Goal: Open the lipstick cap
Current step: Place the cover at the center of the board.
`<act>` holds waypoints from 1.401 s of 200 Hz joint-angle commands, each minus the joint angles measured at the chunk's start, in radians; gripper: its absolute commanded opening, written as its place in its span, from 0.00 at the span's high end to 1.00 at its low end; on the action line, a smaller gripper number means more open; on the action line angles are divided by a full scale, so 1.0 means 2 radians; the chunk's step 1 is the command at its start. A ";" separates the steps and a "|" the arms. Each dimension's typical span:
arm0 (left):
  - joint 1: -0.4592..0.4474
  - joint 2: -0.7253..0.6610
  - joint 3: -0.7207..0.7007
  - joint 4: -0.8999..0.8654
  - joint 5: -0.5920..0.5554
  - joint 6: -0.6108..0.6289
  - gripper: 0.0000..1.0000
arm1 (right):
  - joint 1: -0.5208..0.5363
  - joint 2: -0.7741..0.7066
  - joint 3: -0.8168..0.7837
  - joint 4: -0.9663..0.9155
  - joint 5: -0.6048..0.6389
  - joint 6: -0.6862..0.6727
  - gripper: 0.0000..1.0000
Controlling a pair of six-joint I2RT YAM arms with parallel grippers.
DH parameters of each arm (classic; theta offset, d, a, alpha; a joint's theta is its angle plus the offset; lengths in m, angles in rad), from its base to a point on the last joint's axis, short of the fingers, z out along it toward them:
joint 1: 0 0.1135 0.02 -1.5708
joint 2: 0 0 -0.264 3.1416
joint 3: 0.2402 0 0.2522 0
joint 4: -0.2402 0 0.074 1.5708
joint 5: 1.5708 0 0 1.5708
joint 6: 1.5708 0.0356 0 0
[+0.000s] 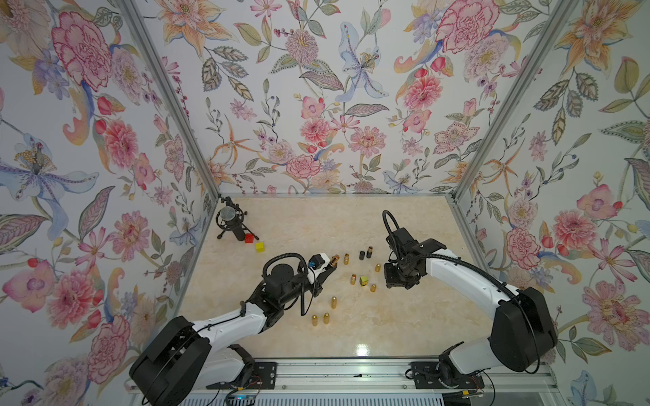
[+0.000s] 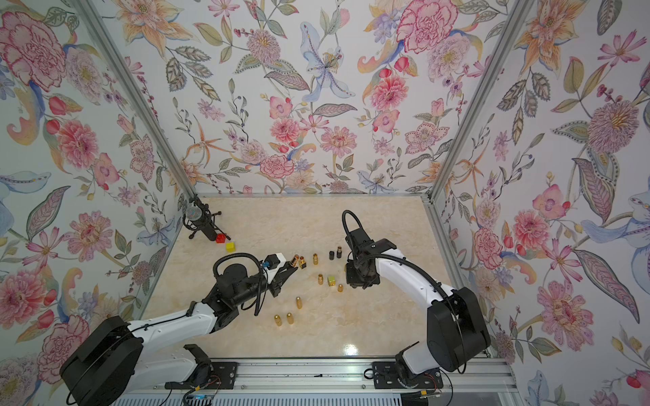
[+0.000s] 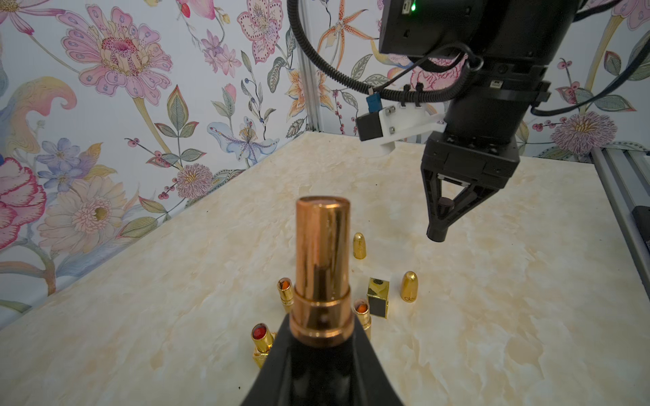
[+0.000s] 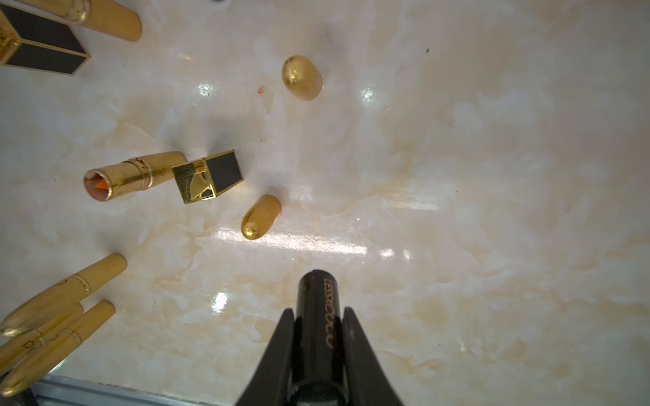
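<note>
Left pincer (image 3: 322,328) clenched on the base end of the copper lipstick (image 3: 323,246). It appears lifted off the worktop (image 3: 492,281), cap end pointing away from the wrist, cap off. Right pincer (image 4: 318,313) clenched on a black lettered tube (image 4: 316,291), well apart from the lipstick.

Risks, as judged:
- The right pincer is occupied, so it likely cannot take another piece until the black tube is set down. Placed carelessly, the tube could topple the pieces standing nearby.
- Polished round metal may slip or twist in the grip.

Materials:
- Lipstick: mirror-smooth cylinder, stepped collar.
- Black tube: glossy.
- Loose gold caps (image 3: 409,285): bullet-shaped.
- Two square gold-and-black pieces (image 3: 378,297).
- Opened lipsticks (image 3: 285,288): orange-red tips showing.
- Worktop: glossy, cream marbling.
</note>
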State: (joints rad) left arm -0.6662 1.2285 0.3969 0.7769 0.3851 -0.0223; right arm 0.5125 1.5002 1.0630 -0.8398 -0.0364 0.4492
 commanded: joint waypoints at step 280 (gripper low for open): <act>0.006 -0.003 -0.008 0.025 -0.011 -0.014 1.00 | 0.044 0.050 0.021 0.033 0.053 0.002 0.59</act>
State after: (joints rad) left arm -0.6659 1.2324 0.3920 0.7902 0.3805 -0.0345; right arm 0.5945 1.6794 1.0611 -0.7372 0.0795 0.4450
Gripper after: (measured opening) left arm 0.226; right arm 0.401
